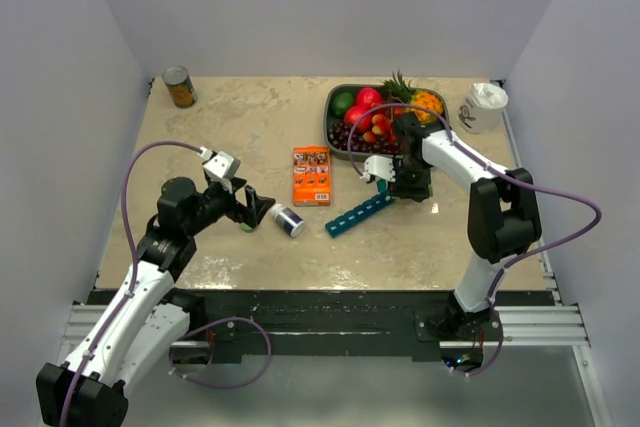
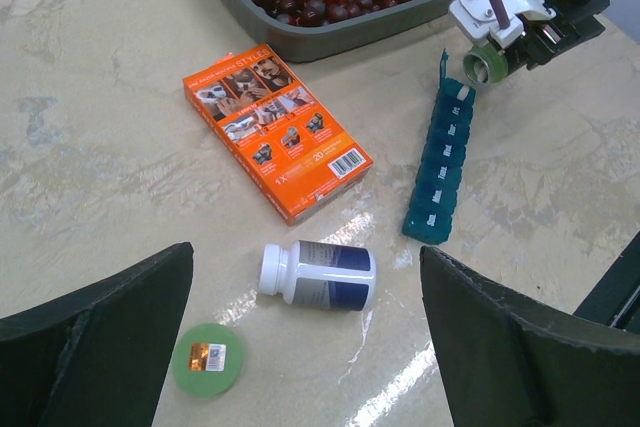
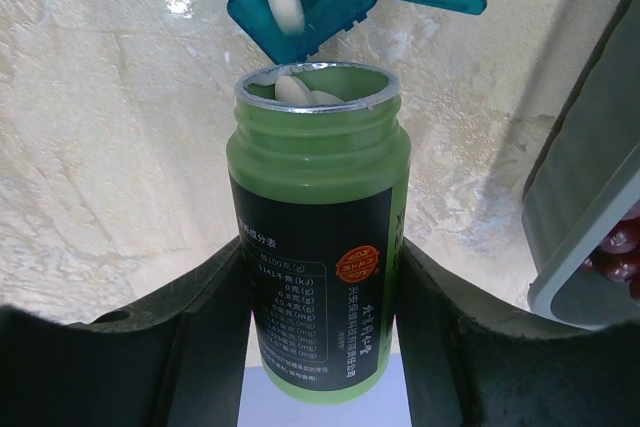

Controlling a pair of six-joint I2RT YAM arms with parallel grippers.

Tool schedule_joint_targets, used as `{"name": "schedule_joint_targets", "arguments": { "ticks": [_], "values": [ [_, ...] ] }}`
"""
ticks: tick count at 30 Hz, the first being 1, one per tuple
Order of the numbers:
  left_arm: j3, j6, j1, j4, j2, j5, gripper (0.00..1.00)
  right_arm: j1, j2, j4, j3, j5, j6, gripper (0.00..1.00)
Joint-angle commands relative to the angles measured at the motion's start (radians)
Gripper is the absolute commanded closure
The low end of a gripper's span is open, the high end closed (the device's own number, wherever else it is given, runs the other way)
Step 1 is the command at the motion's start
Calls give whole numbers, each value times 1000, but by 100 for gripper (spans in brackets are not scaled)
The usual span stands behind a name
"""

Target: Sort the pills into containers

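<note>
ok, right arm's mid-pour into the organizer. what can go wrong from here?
1. Several pills crowd the mouth of the green bottle; more tilt could dump extras past the small open compartment, which holds one already.
2. The organizer strip lies unheld; a nudge from the bottle may shift it.

Uncapped green bottle (image 3: 318, 177) in right tool (image 3: 318, 292), mouth at open teal compartment (image 3: 330, 19), one pill (image 3: 285, 2) inside

- Two bottles: green bottle (image 3: 318, 247) sitting inside right pincer (image 1: 385, 177), white bottle (image 2: 320, 275) lying just before left pincer (image 1: 250, 209).
- One organizer strip (image 2: 440, 172), seven compartments, lying just before right pincer.
- One orange box (image 2: 275, 132), one green cap (image 2: 207, 359), one can (image 1: 179, 86), one tray (image 2: 330, 39).
</note>
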State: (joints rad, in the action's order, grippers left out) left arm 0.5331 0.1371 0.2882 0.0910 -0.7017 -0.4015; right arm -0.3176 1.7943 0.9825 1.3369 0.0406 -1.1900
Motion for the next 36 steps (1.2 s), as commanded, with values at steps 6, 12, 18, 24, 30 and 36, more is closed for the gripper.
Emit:
{"name": "schedule_joint_targets", "arguments": {
  "ticks": [6,12,18,24,30,36],
  "values": [
    [41,-17,-4,-46,15,-20,1,-24,11,28,56,44,-2,95],
    [41,-17,-4,-46,16,-22,1,-31,16,33,58,48,4,95],
    [41,-17,-4,-47,18,-23,1,-46,19,47,64,80,0,95],
    [41,-17,-4,-48,16,-25,1,-60,27,56,68,104,4,95],
    [41,-17,-4,-48,18,-25,1,-67,34,59,68,123,9,95],
    [41,-19,-4,-48,18,-25,1,-71,40,62,73,137,15,95]
  ]
}}
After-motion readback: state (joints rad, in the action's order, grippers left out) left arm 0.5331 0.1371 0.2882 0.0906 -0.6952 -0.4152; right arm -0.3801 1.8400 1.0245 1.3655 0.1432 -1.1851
